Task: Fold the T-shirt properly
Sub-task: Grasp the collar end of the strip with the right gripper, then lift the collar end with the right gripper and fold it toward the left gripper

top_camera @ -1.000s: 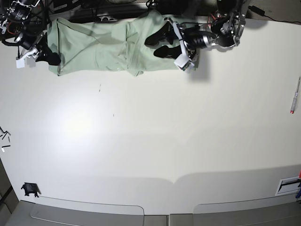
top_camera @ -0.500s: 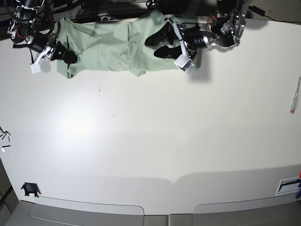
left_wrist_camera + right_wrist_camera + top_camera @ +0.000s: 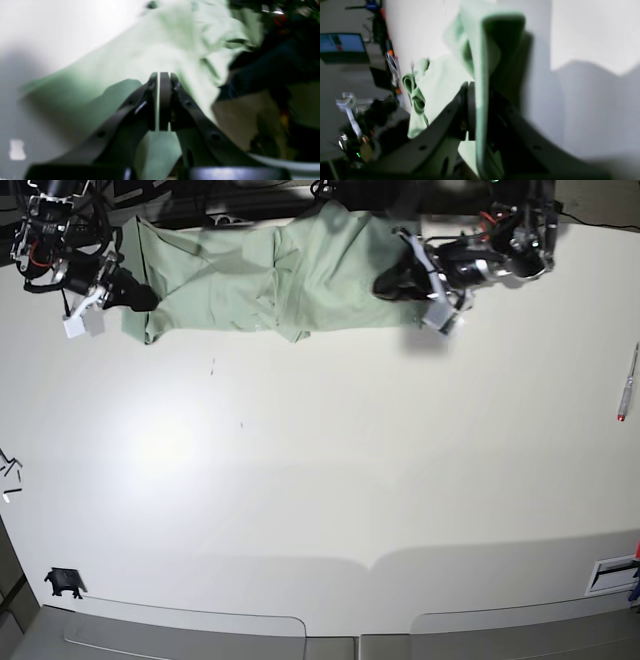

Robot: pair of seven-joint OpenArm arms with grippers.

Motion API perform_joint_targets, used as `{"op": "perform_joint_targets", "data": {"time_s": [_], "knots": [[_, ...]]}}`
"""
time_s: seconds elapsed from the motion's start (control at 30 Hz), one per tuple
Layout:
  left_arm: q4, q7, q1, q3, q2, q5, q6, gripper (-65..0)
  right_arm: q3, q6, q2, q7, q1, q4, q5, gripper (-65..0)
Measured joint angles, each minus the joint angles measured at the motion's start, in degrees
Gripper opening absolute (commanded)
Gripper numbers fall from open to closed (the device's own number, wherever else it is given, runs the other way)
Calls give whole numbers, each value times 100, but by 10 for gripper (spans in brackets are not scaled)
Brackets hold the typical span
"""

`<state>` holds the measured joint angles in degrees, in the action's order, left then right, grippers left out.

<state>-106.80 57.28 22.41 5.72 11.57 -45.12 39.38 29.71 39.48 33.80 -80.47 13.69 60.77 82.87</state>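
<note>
T-shirt lying long and uneven, right gripper pinching one end

The T-shirt (image 3: 350, 285) is lying along the far side of the white tabletop (image 3: 300, 470), from the base view's upper left to just past its middle. It is showing a doubled ridge near its middle and a raised fold at the narrower end, so some folding appears to be in place, but it is not yet forming a neat, compact packet. The work looks partway along: smoothing, lining up the edges and bringing the long strip together are probably remaining.

Its long axis is running roughly sideways across the base view, nearly parallel to the far edge. The broader part is lying towards the robot's left and the narrower part towards its right. The neck band is not showing clearly, so which way the collar is pointing I cannot tell.

The right gripper (image 3: 480, 87) is closing its fingers on a raised ridge of the shirt. The left gripper (image 3: 162, 76) is hovering over the broader part, its fingertips together, apparently holding nothing.
</note>
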Motion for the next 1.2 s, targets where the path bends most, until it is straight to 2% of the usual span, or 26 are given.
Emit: {"op": "perform_joint_targets", "data": {"time_s": [0.2, 0.3, 0.5, 0.6, 0.7, 0.73, 0.77, 0.83, 0.93, 1.1, 1.2], "knots": [[-9, -22, 426, 1182, 238, -2, 7, -650, -4, 0, -105, -13, 101, 1423, -7, -650], [-9, -24, 673, 1635, 247, 0, 9, -650, -2, 13, -356, -13, 251, 2564, -48, -650], [-9, -103, 890, 1915, 234, -2, 9, -650, -190, 20, -1523, -59, 678, 4905, -22, -650], [-9, -111, 874, 1906, 236, -4, 9, -650, -752, 20, -2192, -61, 885, 5482, 52, -650], [-9, -219, 870, 1910, 243, -4, 9, -650, -1510, 17, -2787, -127, 868, 5471, -68, -650], [-9, -216, 868, 1910, 243, 0, 9, -650, -1790, 24, -2966, -50, 817, 5495, -455, -650], [-9, -219, 870, 1910, 240, -7, 9, -650, -2052, 24, -3134, 46, 772, 5512, -1093, -650], [-9, -208, 868, 1910, 240, -2, 9, -650, -2566, 2, -3379, 627, 713, 5473, -2393, -650], [-9, -210, 870, 1910, 256, -2, 9, -650, -3248, 2, -3587, 1360, 638, 5475, -3425, -650], [-9, -195, 868, 1910, 254, -2, 9, -650, -4190, -2, -3668, 1449, 476, 5473, -4260, -650], [-9, -195, 868, 1910, 251, -2, 9, -650, -4476, 2, -3672, 1539, 490, 5447, -4371, -650]]}}
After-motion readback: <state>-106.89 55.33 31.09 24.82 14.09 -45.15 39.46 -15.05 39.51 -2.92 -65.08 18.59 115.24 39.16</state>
